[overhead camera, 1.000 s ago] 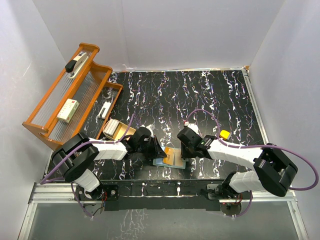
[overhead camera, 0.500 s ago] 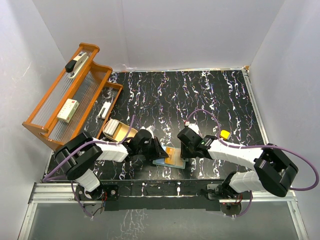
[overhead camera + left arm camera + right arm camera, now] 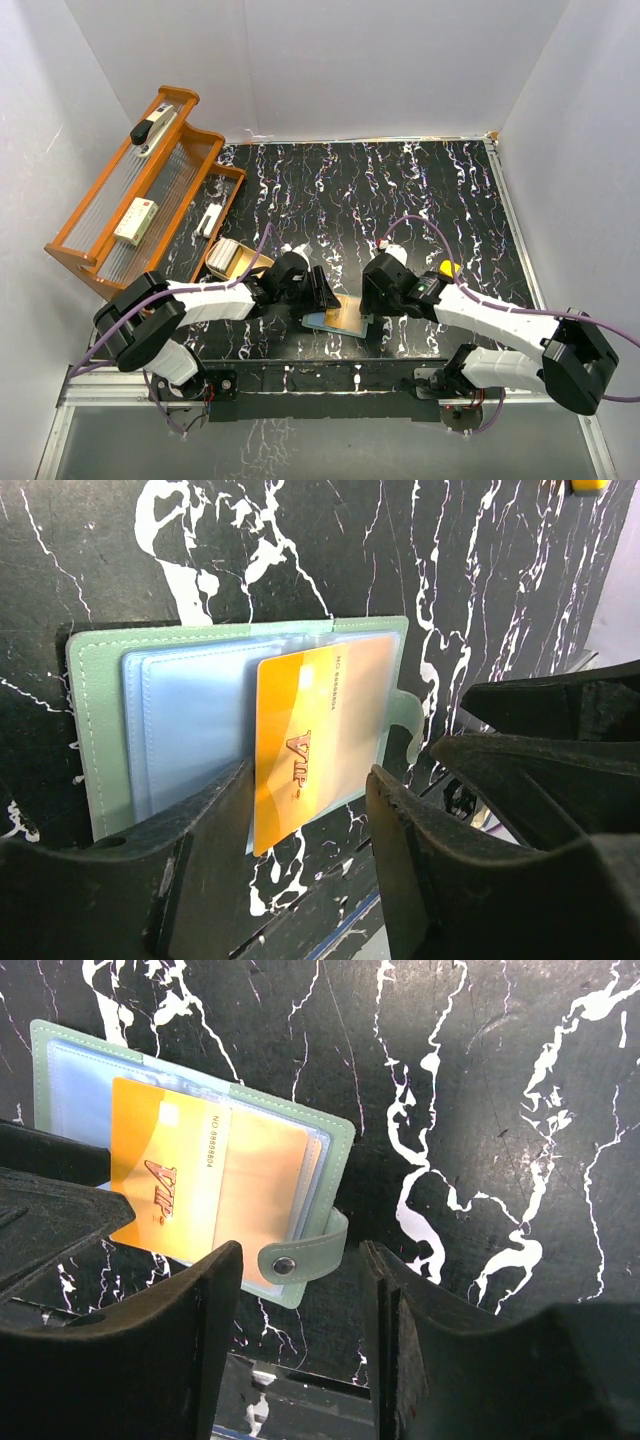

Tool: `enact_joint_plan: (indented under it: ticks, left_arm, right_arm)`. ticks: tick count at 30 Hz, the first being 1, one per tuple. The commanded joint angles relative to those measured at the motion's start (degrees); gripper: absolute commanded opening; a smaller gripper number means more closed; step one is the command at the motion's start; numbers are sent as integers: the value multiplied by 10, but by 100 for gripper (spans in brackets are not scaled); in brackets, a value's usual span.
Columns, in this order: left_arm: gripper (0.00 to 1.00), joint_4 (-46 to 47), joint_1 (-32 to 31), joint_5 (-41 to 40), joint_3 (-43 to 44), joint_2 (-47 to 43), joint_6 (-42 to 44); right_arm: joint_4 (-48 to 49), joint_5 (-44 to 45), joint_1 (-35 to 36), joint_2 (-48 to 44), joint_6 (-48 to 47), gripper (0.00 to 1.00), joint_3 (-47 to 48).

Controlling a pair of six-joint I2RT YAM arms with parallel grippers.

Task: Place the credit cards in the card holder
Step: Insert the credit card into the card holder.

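Between left gripper and right gripper (both spread, empty): card holder open, 1 orange card part-way in slot.

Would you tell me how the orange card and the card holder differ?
The card is orange and printed VIP; the holder is pale green with blue sleeves. The card is smaller, half tucked in a sleeve; the holder lies open. Both are flat rectangles on the table.

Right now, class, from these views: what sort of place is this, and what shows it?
Probably a robot test cell: white walls box in a black marbled table, the left arm and right arm are bolted at its near edge, and a wooden rack stands at one side.
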Motion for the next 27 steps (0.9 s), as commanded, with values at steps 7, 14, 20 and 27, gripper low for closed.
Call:
enact_joint_plan:
  ticks: [7, 14, 20, 27]
  left_arm:
    - [48, -28, -2, 16, 29, 13, 28]
    - [40, -23, -3, 23, 29, 28, 33]
    - [35, -3, -7, 36, 37, 43, 29]
    - [31, 8, -25, 37, 55, 59, 27]
  right_arm:
    - [23, 7, 1, 12, 23, 43, -12]
    - [60, 1, 1, 35, 17, 36, -34]
    - [85, -1, 0, 52, 9, 32, -41]
    - [114, -5, 0, 66, -2, 30, -45]
